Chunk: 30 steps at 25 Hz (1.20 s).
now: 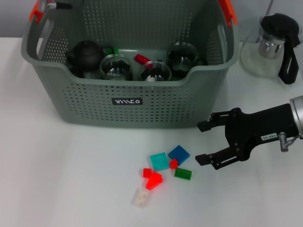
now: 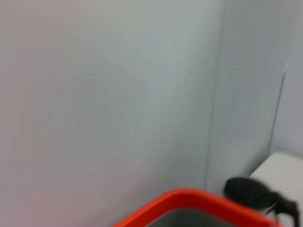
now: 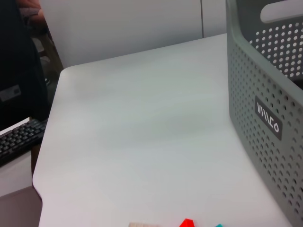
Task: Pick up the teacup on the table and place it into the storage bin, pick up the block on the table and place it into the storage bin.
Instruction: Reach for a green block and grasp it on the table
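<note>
Inside the storage bin (image 1: 94, 106) on the counter (image 1: 57, 179), a dark teapot (image 1: 85, 56) and three glass teacups (image 1: 116, 67) are held. Loose blocks (image 1: 159, 161) are scattered just before it, and the right pincer (image 1: 204, 142) is spread wide and empty beside them.

The bin (image 1: 128, 101) fills the upper part of the table (image 1: 57, 179), holding a black teapot (image 1: 85, 56) and three glass cups (image 1: 116, 67). At 5 o'clock of its label lie loose blocks: teal (image 1: 159, 161), blue (image 1: 179, 154), green (image 1: 182, 174), red (image 1: 154, 180) and a pale one (image 1: 141, 197). At 3 o'clock of them hangs the right gripper (image 1: 203, 143), fingers spread and empty. A glass pot (image 1: 272, 45) stands at 3 o'clock of the bin.
</note>
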Each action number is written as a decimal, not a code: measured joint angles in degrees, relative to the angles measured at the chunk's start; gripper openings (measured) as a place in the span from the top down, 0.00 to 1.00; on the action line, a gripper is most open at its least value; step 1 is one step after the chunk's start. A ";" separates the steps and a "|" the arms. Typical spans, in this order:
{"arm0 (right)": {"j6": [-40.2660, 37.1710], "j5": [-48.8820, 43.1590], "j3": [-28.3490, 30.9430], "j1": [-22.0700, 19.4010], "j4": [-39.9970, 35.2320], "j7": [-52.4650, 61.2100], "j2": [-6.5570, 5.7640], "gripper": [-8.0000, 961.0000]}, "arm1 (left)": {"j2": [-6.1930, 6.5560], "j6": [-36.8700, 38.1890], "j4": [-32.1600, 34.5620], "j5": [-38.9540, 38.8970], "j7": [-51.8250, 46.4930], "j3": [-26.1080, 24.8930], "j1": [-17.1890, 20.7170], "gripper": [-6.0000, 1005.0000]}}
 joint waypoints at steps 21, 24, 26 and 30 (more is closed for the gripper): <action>-1.84 -6.50 -0.09 1.47 -0.14 0.35 -0.20 0.02 | -1.50 37.88 -6.01 -32.07 34.68 -10.80 22.21 0.05; -1.99 -6.85 -0.22 1.71 -0.15 0.05 0.11 0.02 | -1.94 38.00 -6.68 -29.22 37.14 -9.41 23.80 0.05; -2.06 -6.86 -0.67 1.98 -0.15 0.01 0.27 0.02 | -2.01 37.72 -7.68 -26.68 38.05 -9.20 24.13 0.05; -2.13 -6.94 -1.42 2.46 -0.08 0.04 0.76 0.02 | -1.93 36.79 -11.02 -21.11 40.79 -10.25 24.03 0.05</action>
